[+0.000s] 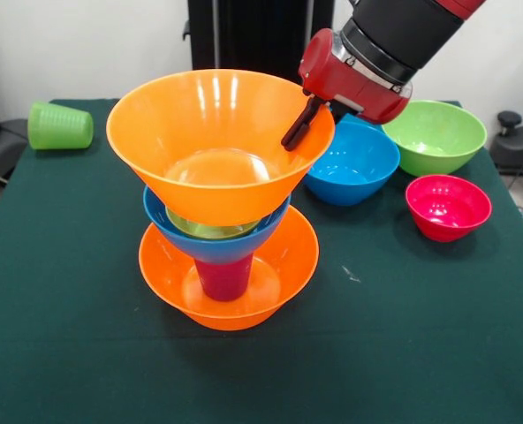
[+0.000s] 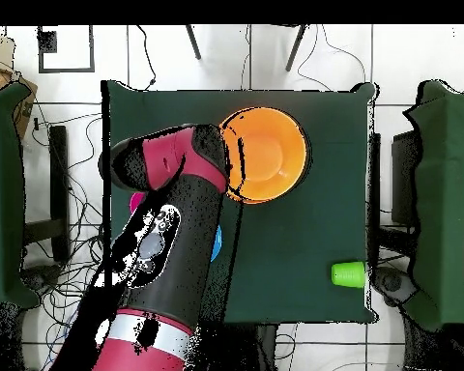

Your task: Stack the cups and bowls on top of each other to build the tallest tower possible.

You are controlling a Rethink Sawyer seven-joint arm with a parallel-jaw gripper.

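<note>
The tower stands mid-table: a large orange bowl [image 1: 270,265] at the bottom, the purple-magenta cup [image 1: 223,277] upright in it, a blue bowl [image 1: 210,244] on the cup, and a lime green bowl [image 1: 207,229] nested in the blue one. A second large orange bowl [image 1: 217,141] sits on top; it also shows in the overhead view [image 2: 270,153]. My gripper [image 1: 301,122] is at this top bowl's right rim, shut on it, with one dark finger [image 1: 295,129] inside the bowl. In the overhead view the arm hides the gripper.
A light green cup [image 1: 60,125] lies on its side at the far left corner, also in the overhead view [image 2: 349,274]. A blue bowl [image 1: 354,168], a lime green bowl [image 1: 438,137] and a small red-pink bowl [image 1: 448,206] stand to the right of the tower.
</note>
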